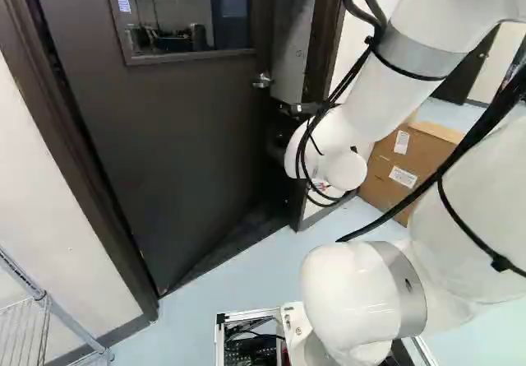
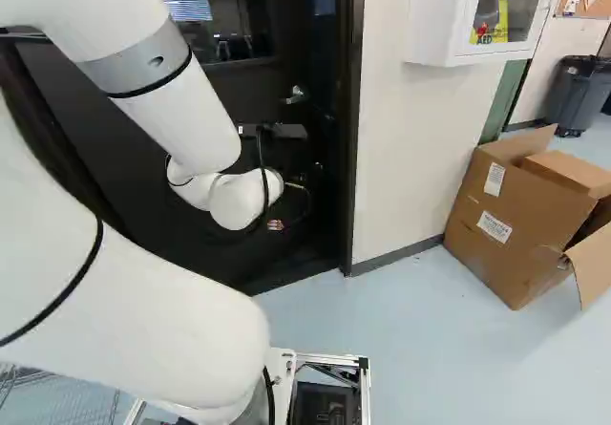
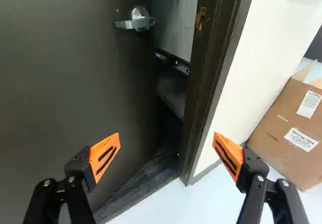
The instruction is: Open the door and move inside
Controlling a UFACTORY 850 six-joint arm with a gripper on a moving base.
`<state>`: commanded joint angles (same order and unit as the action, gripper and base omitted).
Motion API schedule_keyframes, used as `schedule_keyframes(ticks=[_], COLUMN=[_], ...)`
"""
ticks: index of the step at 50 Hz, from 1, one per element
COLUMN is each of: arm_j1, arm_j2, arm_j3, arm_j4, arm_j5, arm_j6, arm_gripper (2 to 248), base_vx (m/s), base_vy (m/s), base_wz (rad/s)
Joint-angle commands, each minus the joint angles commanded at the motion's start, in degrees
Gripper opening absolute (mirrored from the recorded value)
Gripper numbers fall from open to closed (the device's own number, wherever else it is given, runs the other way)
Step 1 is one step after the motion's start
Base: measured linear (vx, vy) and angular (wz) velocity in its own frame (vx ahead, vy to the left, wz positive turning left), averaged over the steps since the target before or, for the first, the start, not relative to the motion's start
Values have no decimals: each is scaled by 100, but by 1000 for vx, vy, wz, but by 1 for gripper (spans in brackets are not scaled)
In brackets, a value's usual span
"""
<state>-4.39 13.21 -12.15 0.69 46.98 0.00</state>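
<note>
A white cabinet is mounted on a pale wall trimmed with dark baseboard; an open cardboard box is set nearby on light blue floor. Farther back, a dark bin is seen; wire shelving is glimpsed at the left base view's left.

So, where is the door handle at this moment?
The lever door handle is on the dark door, near its free edge beside the gap to the door frame; in the left base view it sits just below the window's corner.
</note>
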Motion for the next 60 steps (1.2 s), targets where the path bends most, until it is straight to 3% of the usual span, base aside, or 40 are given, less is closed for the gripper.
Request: schedule_keyframes(ticks=[60], arm_j1=[0], arm_j2=[0], arm_j3=[0], arm_j4=[0], arm_j5=[0], arm_j6=[0], arm_gripper=[247], base_vx=[112], base_vy=[70], base_wz=[-27])
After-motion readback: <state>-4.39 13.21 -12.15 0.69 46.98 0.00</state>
